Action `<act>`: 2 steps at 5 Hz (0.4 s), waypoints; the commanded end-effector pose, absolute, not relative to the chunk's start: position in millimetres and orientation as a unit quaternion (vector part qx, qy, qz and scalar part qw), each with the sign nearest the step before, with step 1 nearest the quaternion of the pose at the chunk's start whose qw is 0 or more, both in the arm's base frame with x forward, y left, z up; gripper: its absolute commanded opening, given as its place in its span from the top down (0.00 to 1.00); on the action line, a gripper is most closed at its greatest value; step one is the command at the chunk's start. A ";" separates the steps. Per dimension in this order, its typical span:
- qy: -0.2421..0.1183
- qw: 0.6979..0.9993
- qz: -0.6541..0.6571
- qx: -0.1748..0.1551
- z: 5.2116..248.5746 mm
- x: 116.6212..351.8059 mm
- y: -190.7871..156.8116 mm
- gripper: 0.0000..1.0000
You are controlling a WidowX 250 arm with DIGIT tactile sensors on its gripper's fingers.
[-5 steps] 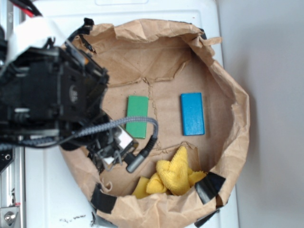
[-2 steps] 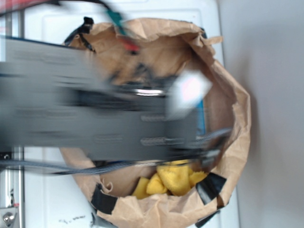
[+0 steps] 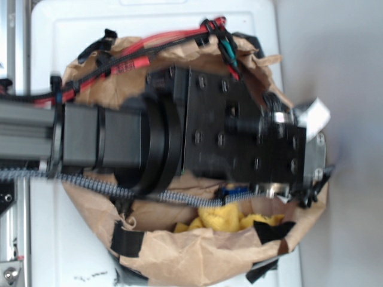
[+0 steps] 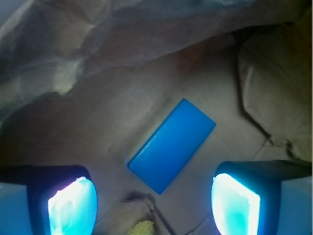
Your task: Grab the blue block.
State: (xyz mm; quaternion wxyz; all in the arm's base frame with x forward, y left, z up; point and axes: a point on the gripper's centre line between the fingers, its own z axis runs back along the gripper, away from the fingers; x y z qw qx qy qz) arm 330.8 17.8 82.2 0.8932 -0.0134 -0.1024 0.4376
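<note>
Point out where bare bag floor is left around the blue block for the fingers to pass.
In the wrist view, bare brown paper floor surrounds the flat blue rectangular block on both long sides, up to the crumpled bag wall. Crowded below: yellow cloth sits near the block's lower corner, between the open gripper fingers.

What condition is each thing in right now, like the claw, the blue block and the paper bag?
gripper: open, fingers spread wide, holding nothing
blue block: lying flat on the bag floor, ungrasped, set diagonally between the fingers
paper bag: open at the top, rim rolled down and crumpled
yellow cloth: bunched up, mostly hidden under the arm
robot arm: reaching across over the bag
</note>
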 end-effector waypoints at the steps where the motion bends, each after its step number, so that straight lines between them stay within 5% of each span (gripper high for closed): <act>1: -0.147 0.886 0.426 -0.105 155.3 307.6 39.4 0.00; 2: -0.146 0.887 0.431 -0.084 140.8 293.7 38.8 0.00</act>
